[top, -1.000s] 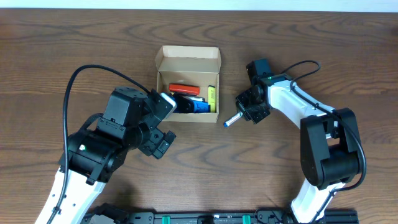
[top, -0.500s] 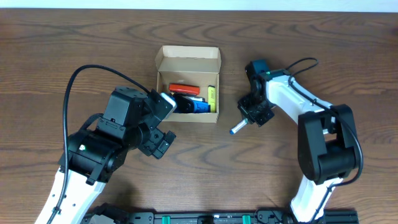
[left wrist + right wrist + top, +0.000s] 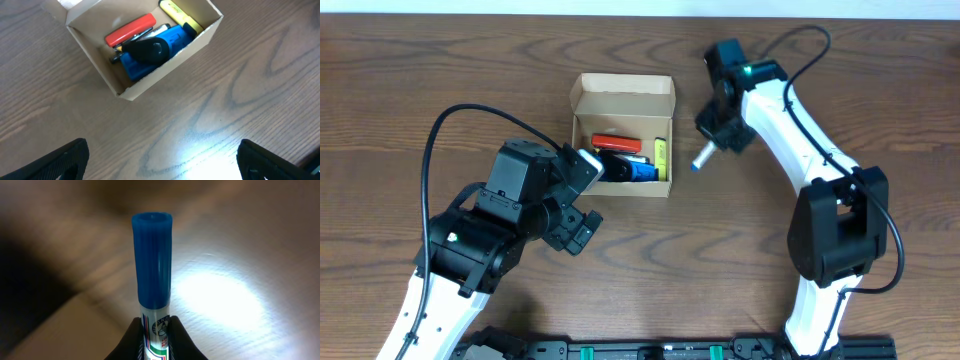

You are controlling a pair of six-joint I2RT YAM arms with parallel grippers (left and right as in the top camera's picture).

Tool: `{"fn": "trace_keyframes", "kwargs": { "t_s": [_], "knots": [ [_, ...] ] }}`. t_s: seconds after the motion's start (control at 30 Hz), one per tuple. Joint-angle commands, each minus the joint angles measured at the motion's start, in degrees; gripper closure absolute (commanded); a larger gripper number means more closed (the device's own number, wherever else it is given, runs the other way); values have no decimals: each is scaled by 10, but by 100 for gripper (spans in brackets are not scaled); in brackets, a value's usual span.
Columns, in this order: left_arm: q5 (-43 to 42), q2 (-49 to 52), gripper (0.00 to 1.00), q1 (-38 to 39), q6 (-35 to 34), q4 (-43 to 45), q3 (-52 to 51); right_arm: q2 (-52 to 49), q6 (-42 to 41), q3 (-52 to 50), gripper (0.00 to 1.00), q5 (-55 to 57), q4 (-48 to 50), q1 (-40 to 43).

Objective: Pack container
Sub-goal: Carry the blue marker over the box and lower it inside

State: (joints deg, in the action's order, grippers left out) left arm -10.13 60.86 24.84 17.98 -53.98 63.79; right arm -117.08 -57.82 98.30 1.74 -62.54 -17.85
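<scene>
The tan cardboard container [image 3: 663,191] stands open at the table's middle, flap lid to the back. It holds a red item [image 3: 615,143], a blue item [image 3: 640,171], a black item and a yellow marker [image 3: 661,152]. It also shows in the left wrist view [image 3: 200,41]. My right gripper [image 3: 713,141] is shut on a white marker with a blue cap [image 3: 152,275], held in the air just right of the container. My left gripper [image 3: 582,232] is open and empty, below and left of the container; its fingertips show at the lower corners of the left wrist view [image 3: 162,162].
The dark wood table [image 3: 440,90] fills the overhead view. Black cables loop over both arms. A black rail runs along the front edge [image 3: 670,350].
My right arm has lifted the blue-capped marker and carried it up and back, from beside the container's front right corner to beside its right wall. The left arm has not moved.
</scene>
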Motion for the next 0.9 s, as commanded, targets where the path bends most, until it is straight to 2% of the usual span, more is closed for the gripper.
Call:
{"fn": "trace_keyframes", "kwargs": {
  "t_s": [0.0,0.27,0.33,0.43,0.6,0.73,0.87],
  "knots": [
    [-2,-4,5,-2,-2,-2,11,3,83,55,99,15,-2,-33],
    [-2,-4,5,-2,-2,-2,11,3,177,139,99,37,5,-89],
    [-2,-4,5,-2,-2,-2,11,3,231,149,99,36,23,-102],
    [-2,-4,5,-2,-2,-2,11,3,380,151,99,17,68,-123],
    [-2,-4,5,-2,-2,-2,11,0,728,149,99,-61,91,-152],
    [-2,-4,5,-2,-2,-2,11,-1,927,149,99,-131,63,-162],
    [-2,-4,5,-2,-2,-2,11,-3,1042,147,99,-157,33,-163]
  ]
}}
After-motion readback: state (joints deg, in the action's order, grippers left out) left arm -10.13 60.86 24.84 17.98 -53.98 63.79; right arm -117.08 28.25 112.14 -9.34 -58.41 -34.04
